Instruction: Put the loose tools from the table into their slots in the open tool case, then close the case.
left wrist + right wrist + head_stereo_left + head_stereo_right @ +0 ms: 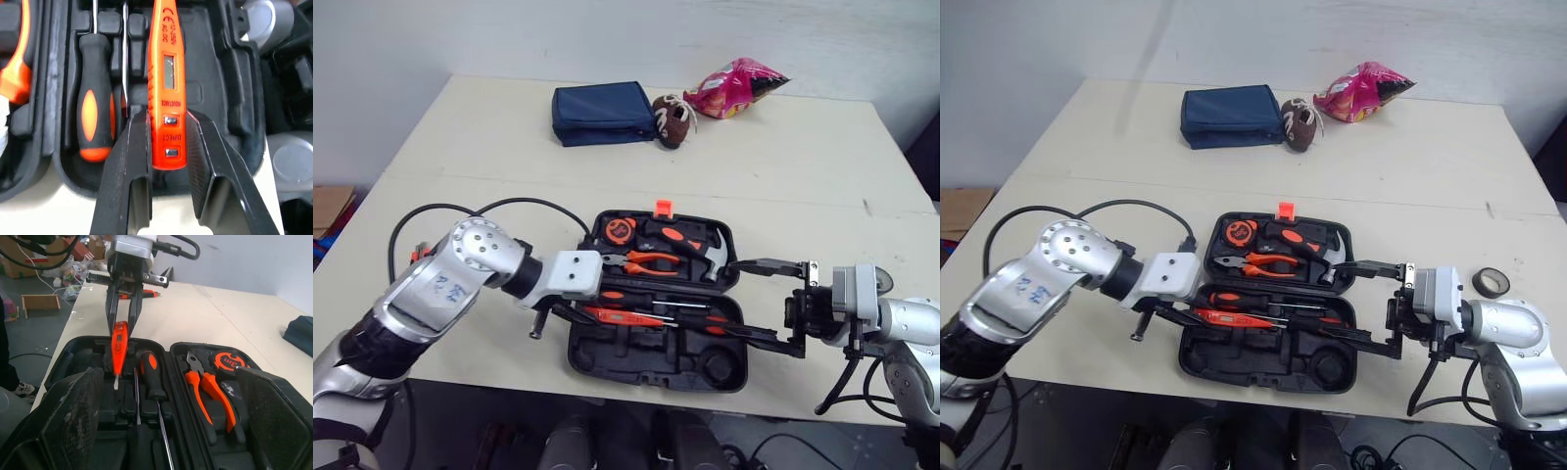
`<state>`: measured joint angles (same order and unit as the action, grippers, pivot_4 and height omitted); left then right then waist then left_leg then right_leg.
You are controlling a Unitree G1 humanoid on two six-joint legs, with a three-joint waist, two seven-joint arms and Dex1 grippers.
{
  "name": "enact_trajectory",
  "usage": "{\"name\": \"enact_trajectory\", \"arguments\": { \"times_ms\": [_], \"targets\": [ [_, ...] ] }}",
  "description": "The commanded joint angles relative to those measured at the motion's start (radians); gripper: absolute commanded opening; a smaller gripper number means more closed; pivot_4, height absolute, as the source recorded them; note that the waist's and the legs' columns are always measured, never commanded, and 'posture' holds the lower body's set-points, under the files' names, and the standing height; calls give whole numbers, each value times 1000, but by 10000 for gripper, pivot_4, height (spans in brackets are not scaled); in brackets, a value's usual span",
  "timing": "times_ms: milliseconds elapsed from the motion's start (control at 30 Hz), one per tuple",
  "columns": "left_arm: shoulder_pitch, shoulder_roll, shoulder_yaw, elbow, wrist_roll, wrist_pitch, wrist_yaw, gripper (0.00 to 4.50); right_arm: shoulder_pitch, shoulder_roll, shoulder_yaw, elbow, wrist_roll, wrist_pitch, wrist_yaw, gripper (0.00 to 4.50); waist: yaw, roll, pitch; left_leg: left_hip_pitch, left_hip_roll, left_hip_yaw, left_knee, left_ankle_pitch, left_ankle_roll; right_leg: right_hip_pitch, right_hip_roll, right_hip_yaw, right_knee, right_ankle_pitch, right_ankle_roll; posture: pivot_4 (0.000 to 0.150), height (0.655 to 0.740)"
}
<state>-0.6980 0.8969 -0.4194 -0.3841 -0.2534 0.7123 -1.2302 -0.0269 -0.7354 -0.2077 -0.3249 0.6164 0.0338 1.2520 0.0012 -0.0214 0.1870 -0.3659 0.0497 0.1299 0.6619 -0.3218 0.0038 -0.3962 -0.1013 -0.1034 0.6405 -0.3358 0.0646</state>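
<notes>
Left fingers (131, 161) clamp tester pen (167, 83) butt, axis parallel to seated screwdriver (95, 122); right fingers (766, 265) spread wide at tool case (636, 370) edge.

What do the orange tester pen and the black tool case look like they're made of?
The tester pen: probably hard plastic, glossy orange, going by the sheen, printed lettering and small clear window. The tool case: apparently moulded plastic, matte black, with slots shaped into it.
</notes>
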Motion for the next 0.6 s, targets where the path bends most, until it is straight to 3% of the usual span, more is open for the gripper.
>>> {"name": "enact_trajectory", "arguments": {
  "times_ms": [33, 267, 600],
  "targets": [
    [-29, -14, -25, -7, 27, 26, 2, 3082, 50, -22, -43, -56, 24, 14, -2, 45000, 0, 0, 0, -3, 0, -1, 2, 0, 0, -1, 0, -1, 1, 0, 0, 1500, 7400],
    [-92, -77, -102, 15, 89, 95, 19, 3082, 90, -26, -53, -65, 18, 11, -9, 45000, 7, 0, 0, -3, -1, -3, 5, 0, 1, -1, 2, -1, 3, 0, 1, 1500, 7400],
    [-86, -41, -166, -26, 132, 143, -5, 3082, 121, -17, -64, -59, 17, -7, -3, 45000, 11, 0, 0, -4, -1, -3, 5, 0, 1, -1, 2, -1, 3, 0, 1, 1500, 7400]
  ]
}}
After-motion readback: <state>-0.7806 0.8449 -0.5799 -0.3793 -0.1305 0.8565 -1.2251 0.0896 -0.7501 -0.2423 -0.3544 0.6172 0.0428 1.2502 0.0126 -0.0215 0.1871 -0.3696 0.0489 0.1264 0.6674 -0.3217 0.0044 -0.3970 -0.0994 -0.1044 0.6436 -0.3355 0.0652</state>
